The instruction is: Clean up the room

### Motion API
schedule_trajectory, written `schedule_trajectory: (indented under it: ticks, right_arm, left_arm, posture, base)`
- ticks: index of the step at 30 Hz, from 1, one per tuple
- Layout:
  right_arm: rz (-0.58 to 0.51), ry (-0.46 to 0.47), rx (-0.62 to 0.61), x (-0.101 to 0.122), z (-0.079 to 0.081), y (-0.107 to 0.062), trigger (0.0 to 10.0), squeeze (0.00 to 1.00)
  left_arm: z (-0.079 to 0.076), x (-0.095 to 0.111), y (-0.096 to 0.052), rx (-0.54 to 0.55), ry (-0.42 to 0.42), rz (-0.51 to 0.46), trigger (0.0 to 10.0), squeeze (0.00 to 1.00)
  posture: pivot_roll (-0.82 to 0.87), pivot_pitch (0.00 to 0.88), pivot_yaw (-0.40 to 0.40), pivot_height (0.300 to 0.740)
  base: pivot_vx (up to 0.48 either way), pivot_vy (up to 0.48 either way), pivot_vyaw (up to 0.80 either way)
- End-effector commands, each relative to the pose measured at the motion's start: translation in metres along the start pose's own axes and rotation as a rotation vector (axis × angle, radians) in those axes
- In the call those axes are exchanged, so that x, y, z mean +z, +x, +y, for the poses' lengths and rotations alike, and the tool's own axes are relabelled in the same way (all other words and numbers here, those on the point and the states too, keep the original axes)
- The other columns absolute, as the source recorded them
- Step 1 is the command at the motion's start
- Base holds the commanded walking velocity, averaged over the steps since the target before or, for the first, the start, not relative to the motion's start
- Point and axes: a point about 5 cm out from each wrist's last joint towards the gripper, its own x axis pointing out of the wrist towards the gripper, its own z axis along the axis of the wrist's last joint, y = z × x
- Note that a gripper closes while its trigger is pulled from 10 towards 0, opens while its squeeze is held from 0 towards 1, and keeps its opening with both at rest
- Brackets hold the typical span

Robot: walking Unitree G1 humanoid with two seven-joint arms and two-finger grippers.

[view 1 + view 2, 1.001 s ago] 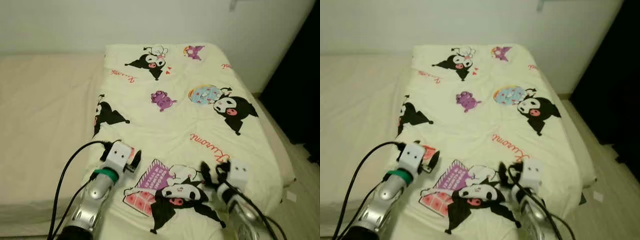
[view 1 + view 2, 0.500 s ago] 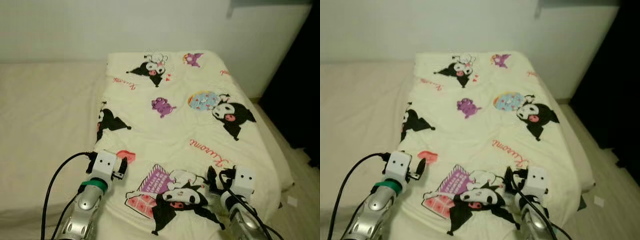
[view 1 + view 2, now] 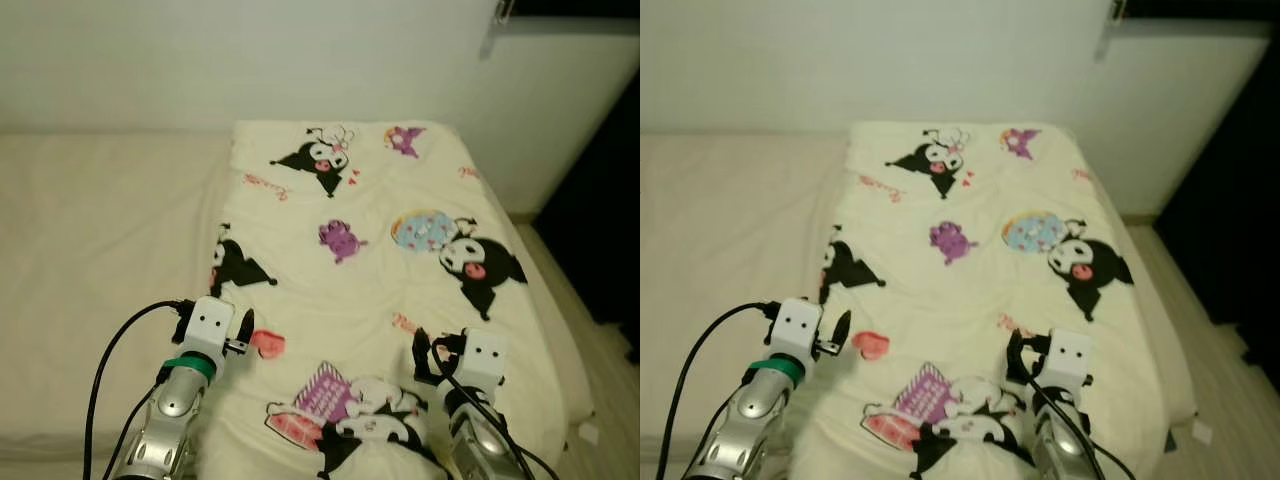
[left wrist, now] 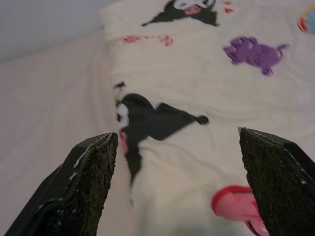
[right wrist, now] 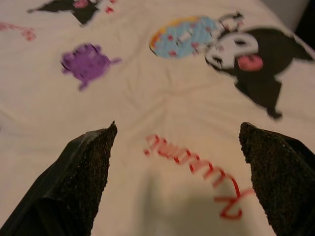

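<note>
Head views: the blanket (image 3: 360, 270) lies spread on the bed (image 3: 100, 250), its long axis running straight away from both grippers toward the wall (image 3: 250, 60). The left gripper (image 3: 243, 330) hangs over its near left edge, the right gripper (image 3: 425, 352) over the near right part; neither is clearly nearer.

Left wrist view: fingers (image 4: 83, 187) spread wide, holding nothing, the blanket's edge just ahead between them.

Right wrist view: fingers (image 5: 81, 177) likewise spread and empty, printed cloth ahead.
</note>
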Motion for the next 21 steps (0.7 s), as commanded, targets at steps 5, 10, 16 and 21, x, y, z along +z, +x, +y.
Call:
schedule_trajectory:
  ticks: [5,10,16,21]
  right_arm:
    - [0.026,-0.004,-0.018,-0.011,-0.003,-0.005,10.0,0.00]
    - [0.035,-0.002,-0.024,-0.015,-0.003,-0.009,10.0,0.00]
    - [0.039,-0.002,-0.028,-0.016,-0.004,-0.011,10.0,0.00]
    - [0.043,0.002,-0.031,-0.018,-0.006,-0.012,10.0,0.00]
  left_arm:
    - [-0.002,-0.007,-0.006,-0.010,0.000,0.032,10.0,0.00]
    - [-0.001,-0.012,-0.010,-0.020,0.006,0.050,10.0,0.00]
    - [0.001,-0.017,-0.012,-0.009,-0.004,0.076,10.0,0.00]
    - [0.001,-0.017,-0.012,-0.008,-0.018,0.085,10.0,0.00]
  posture:
    - [0.02,0.000,0.048,0.720]
    - [0.02,0.000,0.049,0.740]
    - [0.01,0.000,0.049,0.740]
    - [0.01,0.000,0.049,0.740]
  base:
    - [0.000,0.000,0.00]
    - [0.000,0.000,0.00]
    - [0.000,0.000,0.00]
    - [0.000,0.000,0.00]
